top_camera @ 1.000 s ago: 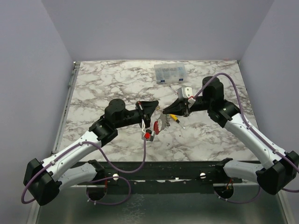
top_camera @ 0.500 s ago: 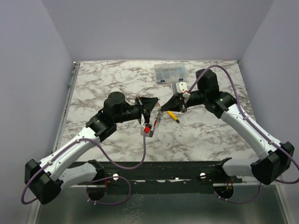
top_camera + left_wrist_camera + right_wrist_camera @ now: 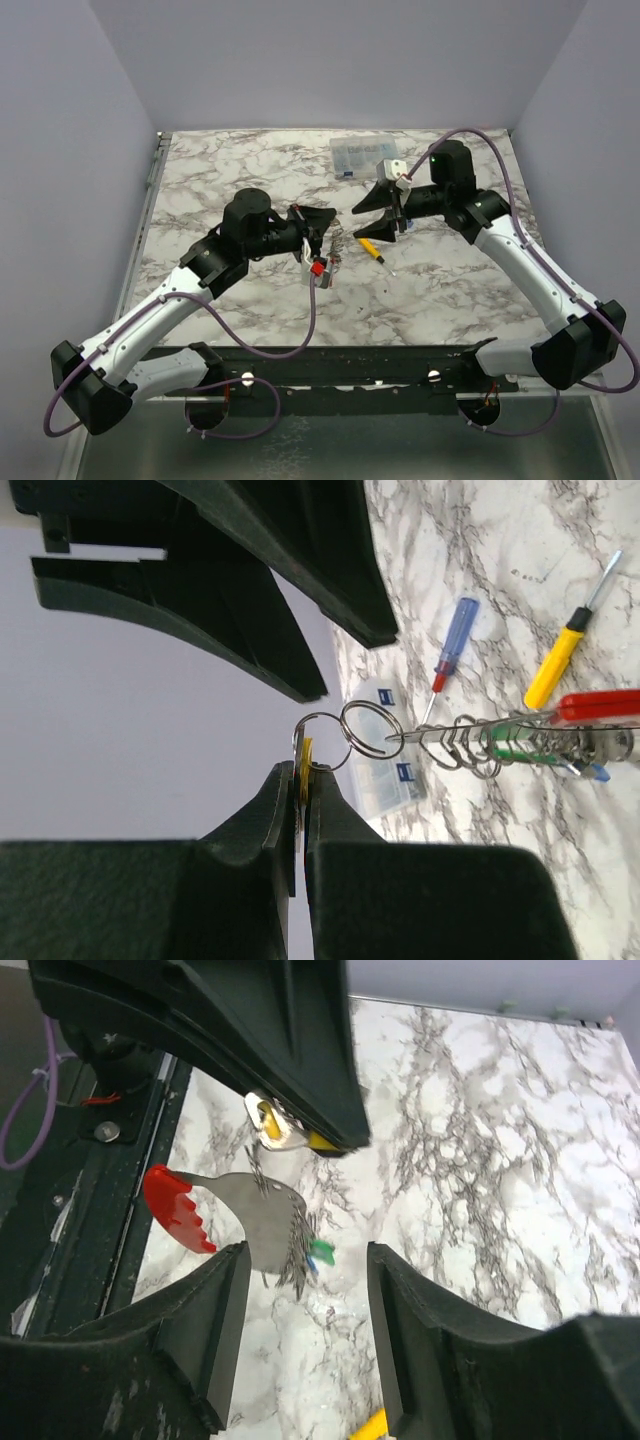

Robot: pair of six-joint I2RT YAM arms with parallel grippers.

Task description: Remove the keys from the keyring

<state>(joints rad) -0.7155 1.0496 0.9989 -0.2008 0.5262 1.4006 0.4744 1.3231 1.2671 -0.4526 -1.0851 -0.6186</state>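
My left gripper (image 3: 303, 772) is shut on a yellow-headed key (image 3: 305, 752). From that key hangs the keyring (image 3: 370, 728), a thin metal ring linked to a string of wire loops and a red tag (image 3: 600, 705). A green-and-blue-handled screwdriver lies on the table beyond the loops. In the top view the left gripper (image 3: 322, 228) holds the bunch (image 3: 335, 246) above the table. My right gripper (image 3: 305, 1310) stands open, just right of the bunch, holding nothing. The right wrist view shows the red tag (image 3: 175, 1210) and the green screwdriver (image 3: 322, 1250) beyond its fingers.
A yellow-handled screwdriver (image 3: 372, 250) lies on the marble table (image 3: 220, 180) under the right gripper. A blue-and-red-handled screwdriver (image 3: 455, 640) lies beside it. A clear plastic parts box (image 3: 365, 157) sits at the back.
The right gripper has gone from shut to open, let go of the bunch and drawn back. The left gripper has held the bunch about where it was.
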